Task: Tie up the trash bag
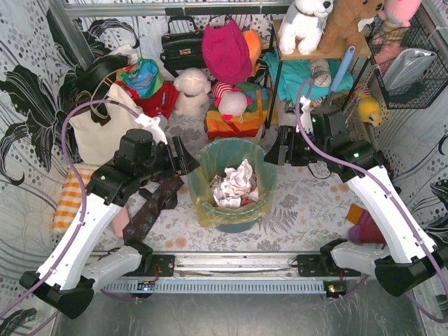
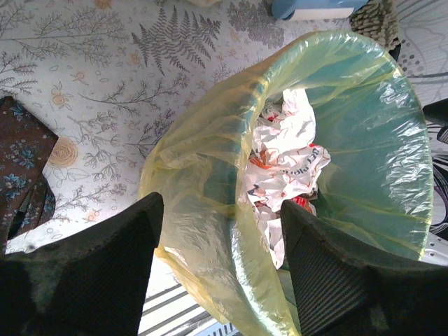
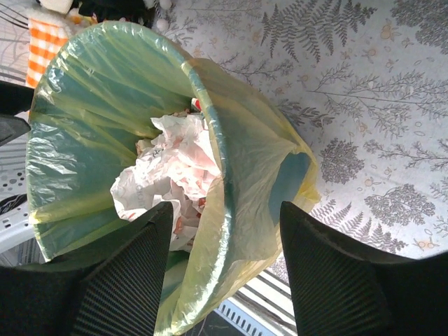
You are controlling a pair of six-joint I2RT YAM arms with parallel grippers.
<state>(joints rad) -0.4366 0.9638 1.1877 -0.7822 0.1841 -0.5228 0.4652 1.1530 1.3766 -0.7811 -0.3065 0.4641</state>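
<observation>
The trash bag, thin yellow film, lines a round teal bin at the table's middle, its edge folded down over the rim. Crumpled white paper lies inside. My left gripper is at the bin's left rim and my right gripper at its right rim. In the left wrist view the left gripper stands open astride the bag's folded edge, one finger outside and one over the paper. The right gripper likewise stands open astride the bag's edge, with the film loose between the fingers.
A dark floral cloth lies left of the bin, beside an orange checked cloth. A cream tote, handbags and soft toys crowd the back. A shelf and wire basket stand at right.
</observation>
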